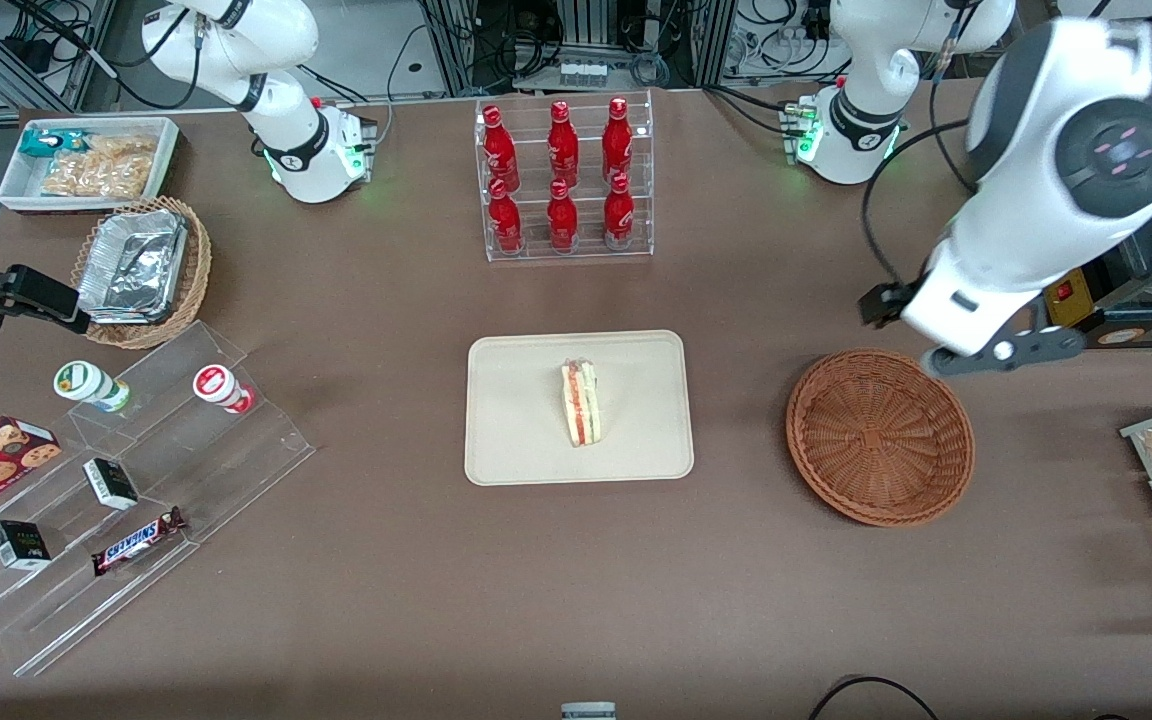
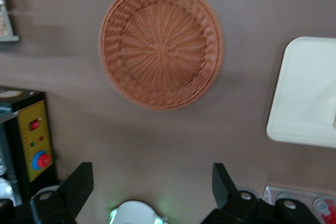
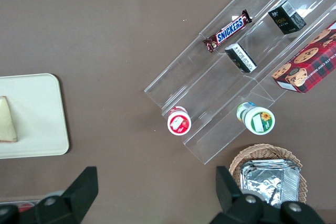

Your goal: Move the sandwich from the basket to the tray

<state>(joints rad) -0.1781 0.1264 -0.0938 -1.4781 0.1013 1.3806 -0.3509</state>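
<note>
The sandwich (image 1: 582, 402) lies on the cream tray (image 1: 516, 440), near its middle, filling layers facing up. The reddish-brown wicker basket (image 1: 879, 437) sits beside the tray toward the working arm's end, with nothing in it. The left gripper (image 2: 152, 182) hangs above the table near the basket, its fingers (image 2: 79, 182) spread apart, apparently holding nothing

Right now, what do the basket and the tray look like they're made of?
The basket looks like reddish-brown woven wicker: radial and ringed strands show throughout, matte. The tray seems moulded plastic or pulp: smooth, cream, matte, with rounded corners and a low rim; it holds the sandwich. The gripper hangs above the table beside the basket, fingers open.
</note>
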